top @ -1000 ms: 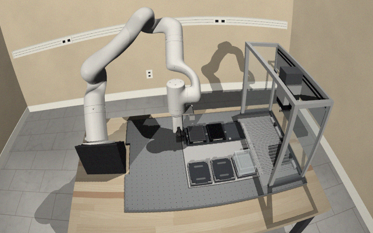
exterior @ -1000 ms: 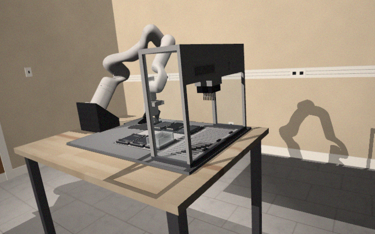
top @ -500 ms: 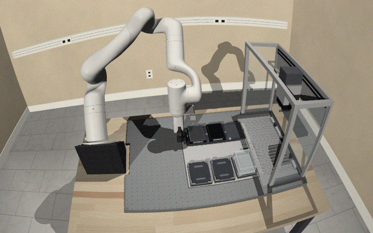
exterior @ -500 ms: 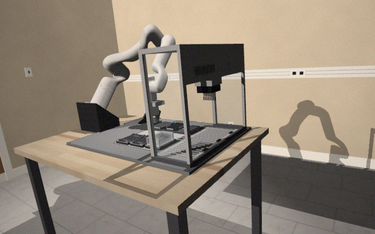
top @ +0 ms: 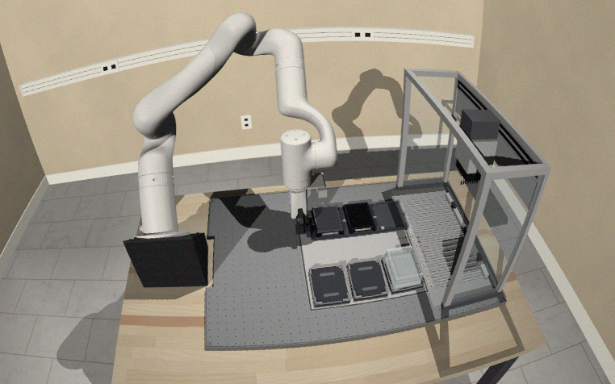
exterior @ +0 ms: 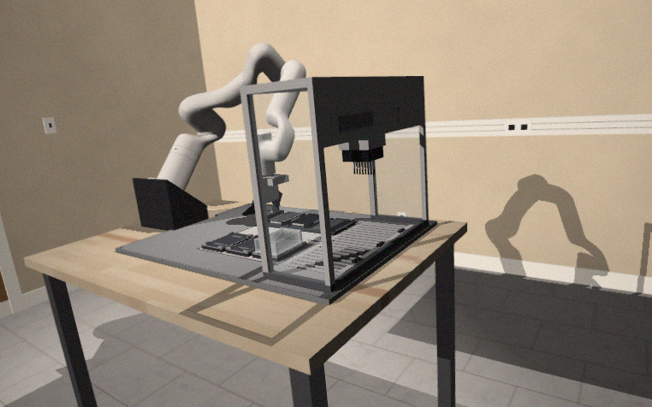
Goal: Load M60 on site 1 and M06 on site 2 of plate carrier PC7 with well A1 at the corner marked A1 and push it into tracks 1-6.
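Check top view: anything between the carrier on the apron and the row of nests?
Only a bare strip of pale apron separates the carrier PC7 from the nest row. The top view shows it best.

My arm reaches down behind the instrument frame point(exterior: 318, 191), my gripper point(exterior: 271, 206) down at the left end of the far carrier point(exterior: 295, 219). Two dark nests point(exterior: 232, 241) and a clear block point(exterior: 280, 241) sit nearer. Grey deck point(exterior: 166, 248) on wooden tabletop point(exterior: 115, 268).

Claw visible through the instrument frame; apron track numbers too small to read
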Controlling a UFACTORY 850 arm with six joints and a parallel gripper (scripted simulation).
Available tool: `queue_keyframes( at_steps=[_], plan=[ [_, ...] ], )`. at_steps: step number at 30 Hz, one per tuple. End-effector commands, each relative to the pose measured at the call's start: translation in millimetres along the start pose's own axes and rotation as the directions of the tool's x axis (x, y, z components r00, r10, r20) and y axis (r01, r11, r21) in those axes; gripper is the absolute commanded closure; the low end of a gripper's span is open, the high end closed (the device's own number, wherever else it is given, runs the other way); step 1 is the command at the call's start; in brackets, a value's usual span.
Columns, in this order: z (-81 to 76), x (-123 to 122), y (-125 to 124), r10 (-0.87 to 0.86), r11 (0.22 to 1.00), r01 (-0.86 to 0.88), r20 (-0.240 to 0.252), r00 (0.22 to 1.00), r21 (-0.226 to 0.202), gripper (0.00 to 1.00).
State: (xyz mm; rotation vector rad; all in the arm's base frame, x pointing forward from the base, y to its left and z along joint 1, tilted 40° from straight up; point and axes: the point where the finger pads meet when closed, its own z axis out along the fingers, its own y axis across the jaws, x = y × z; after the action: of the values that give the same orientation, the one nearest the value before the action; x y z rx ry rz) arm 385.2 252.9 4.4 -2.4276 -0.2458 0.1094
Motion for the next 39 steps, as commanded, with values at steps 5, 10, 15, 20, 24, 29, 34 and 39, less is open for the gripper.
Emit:
queue_keyframes(
  at_steps=[5, 10, 15, 20, 24, 29, 34, 39],
  plan=[
    [-0.5, 7.8, 0.0, 0.0, 1.0, 0.0, -0.001, 1.0, 0.0, 0.18],
    [-0.5, 12.8, 0.0, 0.0, 1.0, 0.0, -0.001, 1.0, 0.0, 0.18],
    [-0.5, 17.8, -0.1, 0.0, 1.0, 0.0, -0.001, 1.0, 0.0, 0.18],
    [-0.5, 20.9, -0.1, 0.0, 1.0, 0.0, -0.001, 1.0, 0.0, 0.18],
    [-0.5, 24.9, -0.1, 0.0, 1.0, 0.0, -0.001, 1.0, 0.0, 0.18],
    [-0.6, 29.9, -0.1, 0.0, 1.0, 0.0, -0.001, 1.0, 0.0, 0.18],
    [-0.6, 34.9, -0.1, 0.0, 1.0, 0.0, -0.001, 1.0, 0.0, 0.18],
    [-0.6, 37.9, -0.1, 0.0, 1.0, 0.0, -0.002, 1.0, 0.0, 0.18]
  ],
)
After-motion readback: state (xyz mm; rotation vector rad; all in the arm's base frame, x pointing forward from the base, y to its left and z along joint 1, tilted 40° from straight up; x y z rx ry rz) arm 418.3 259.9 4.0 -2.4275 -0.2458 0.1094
